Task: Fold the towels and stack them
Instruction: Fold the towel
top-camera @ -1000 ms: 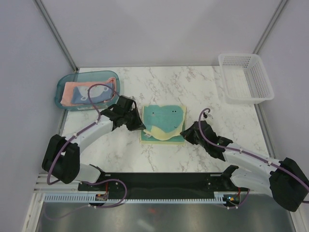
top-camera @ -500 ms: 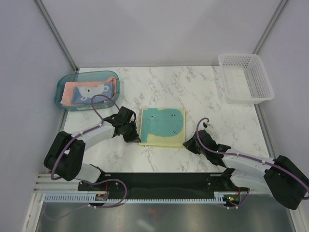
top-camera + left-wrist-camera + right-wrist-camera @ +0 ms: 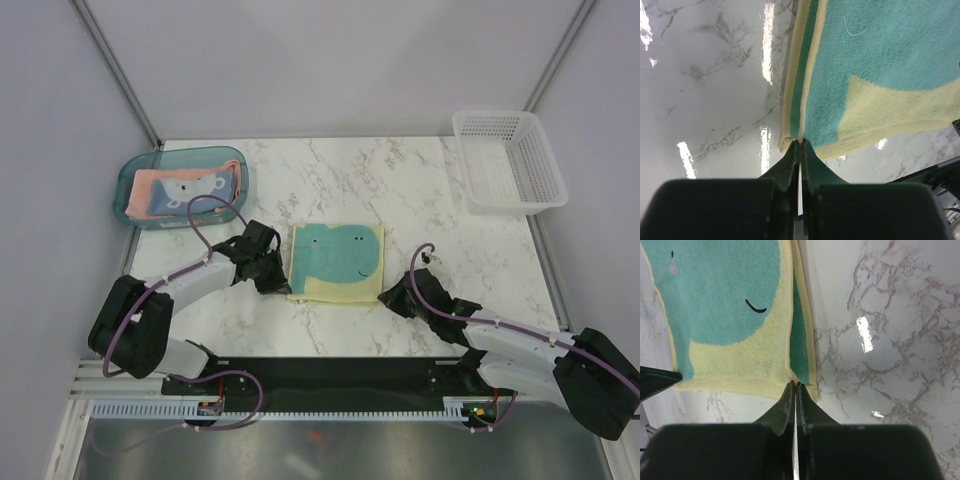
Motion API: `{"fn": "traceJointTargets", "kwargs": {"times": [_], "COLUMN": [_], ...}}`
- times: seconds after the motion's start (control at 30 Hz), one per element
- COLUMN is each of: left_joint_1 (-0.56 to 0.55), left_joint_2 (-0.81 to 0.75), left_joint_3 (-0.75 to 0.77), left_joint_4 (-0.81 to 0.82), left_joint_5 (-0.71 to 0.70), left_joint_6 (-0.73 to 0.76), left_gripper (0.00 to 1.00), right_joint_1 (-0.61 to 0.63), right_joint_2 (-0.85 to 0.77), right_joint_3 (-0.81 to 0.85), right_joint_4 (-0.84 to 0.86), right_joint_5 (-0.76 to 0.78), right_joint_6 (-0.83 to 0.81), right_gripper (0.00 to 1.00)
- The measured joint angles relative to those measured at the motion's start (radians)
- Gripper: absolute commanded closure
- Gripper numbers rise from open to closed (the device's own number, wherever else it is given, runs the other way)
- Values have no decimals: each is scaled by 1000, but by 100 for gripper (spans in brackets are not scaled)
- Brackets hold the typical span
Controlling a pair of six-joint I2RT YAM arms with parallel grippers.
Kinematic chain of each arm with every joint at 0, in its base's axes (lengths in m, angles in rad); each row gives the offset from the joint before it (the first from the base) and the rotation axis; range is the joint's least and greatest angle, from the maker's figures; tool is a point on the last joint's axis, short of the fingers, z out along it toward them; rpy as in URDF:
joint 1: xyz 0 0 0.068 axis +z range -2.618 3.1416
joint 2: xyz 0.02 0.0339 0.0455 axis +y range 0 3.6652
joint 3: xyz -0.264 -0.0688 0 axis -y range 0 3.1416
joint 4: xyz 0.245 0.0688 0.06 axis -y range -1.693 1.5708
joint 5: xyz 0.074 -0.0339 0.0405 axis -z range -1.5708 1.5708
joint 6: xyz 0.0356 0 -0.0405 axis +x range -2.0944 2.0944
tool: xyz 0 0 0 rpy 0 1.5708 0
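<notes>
Both left hand (image 3: 800, 143) and right hand (image 3: 795, 385) pinch yellow towel (image 3: 337, 264) (near corners).

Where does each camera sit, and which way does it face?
Top external: above and behind the bases, looking down at the table; left arm and right arm show.
Left wrist: on the left gripper, looking along its shut jaws at the yellow towel, near left corner.
Right wrist: on the right gripper, jaws shut, looking at the towel's near right corner.
Shared: all three show this towel.
</notes>
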Motion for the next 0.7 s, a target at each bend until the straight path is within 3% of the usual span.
{"fn": "traceJointTargets", "kwargs": {"times": [0.4, 0.7], "left_joint_1": [0, 0], "left_joint_2": [-42, -40], "left_joint_3": [-1, -98], "left_joint_4": [-17, 27], "left_joint_5": [21, 47], "left_joint_6": [0, 0], "left_gripper": [98, 98], "right_joint_1": [0, 0], "right_joint_2": [-46, -33], "right_joint_3": [17, -72], "right_joint_4": [2, 57], "right_joint_5": [-25, -60], "right_joint_6": [-16, 2], "right_gripper": [100, 100]}}
